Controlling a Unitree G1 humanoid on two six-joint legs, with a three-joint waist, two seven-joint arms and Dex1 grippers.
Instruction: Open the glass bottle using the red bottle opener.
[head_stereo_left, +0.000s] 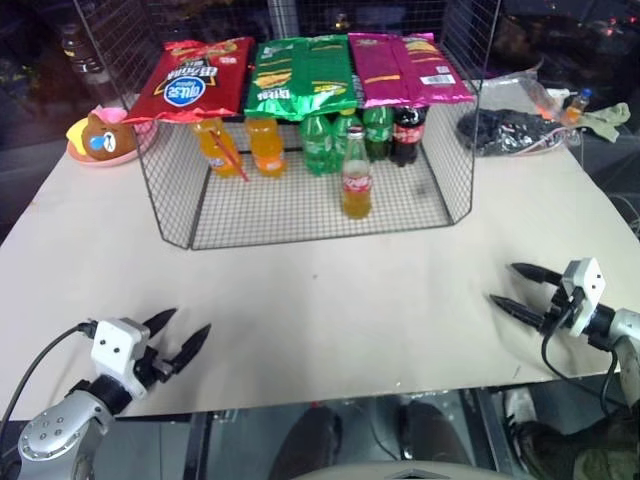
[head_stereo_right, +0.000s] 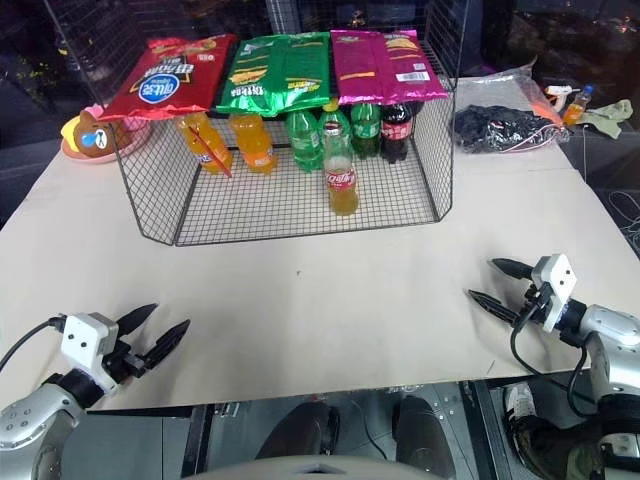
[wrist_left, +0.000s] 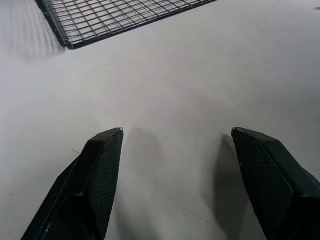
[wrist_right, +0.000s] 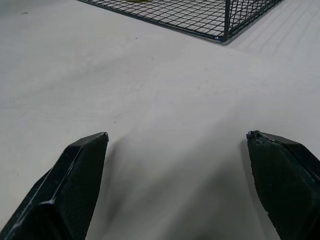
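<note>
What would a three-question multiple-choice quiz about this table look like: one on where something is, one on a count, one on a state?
1. Where does the glass bottle stand?
A. inside the wire cage
B. on the pink plate
C. in a gripper

2. How many snack bags lie on the cage?
A. two
B. three
C. five

3. How are the left gripper and right gripper?
A. both open, empty
B. both shut
C. one holds the opener

Answers: 1 A, it stands on the mesh floor ahead of the other bottles; 2 B, a red bag, a green bag and a pink bag; 3 A, each pair of fingers is spread over bare table.
</note>
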